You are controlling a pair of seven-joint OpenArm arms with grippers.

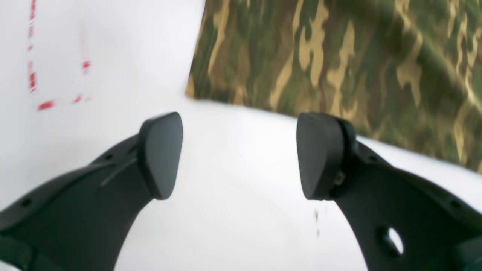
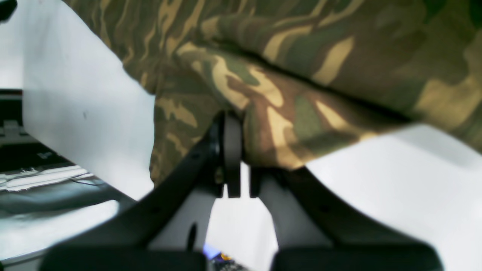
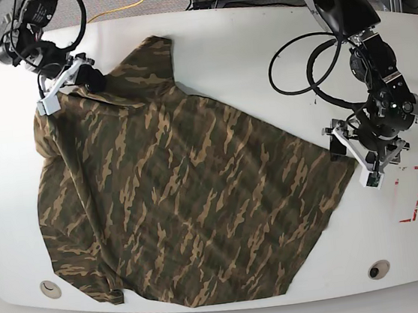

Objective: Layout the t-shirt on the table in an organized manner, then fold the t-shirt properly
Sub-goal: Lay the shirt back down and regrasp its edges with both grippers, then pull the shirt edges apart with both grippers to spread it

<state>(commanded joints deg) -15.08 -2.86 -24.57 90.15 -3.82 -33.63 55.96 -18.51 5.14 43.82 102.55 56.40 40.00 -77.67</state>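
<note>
The camouflage t-shirt (image 3: pixel 176 198) lies spread over most of the white table (image 3: pixel 258 53), with folds along its left side. At the shirt's far left part my right gripper (image 3: pixel 88 78) is shut on a bunched fold of cloth; the right wrist view shows the t-shirt (image 2: pixel 301 56) pinched in the right gripper (image 2: pixel 241 158), a little above the table (image 2: pixel 395 188). My left gripper (image 3: pixel 353 159) stands open beside the shirt's right corner. In its wrist view the left gripper (image 1: pixel 241 156) holds nothing, and the t-shirt (image 1: pixel 320 56) edge lies just beyond the fingertips.
A red-marked rectangle (image 3: pixel 413 193) sits on the table to the right of my left gripper, and the red marks (image 1: pixel 37 75) also show in the left wrist view. Two grommet holes (image 3: pixel 50 289) (image 3: pixel 378 269) lie near the front edge. Cables hang behind the table's back edge.
</note>
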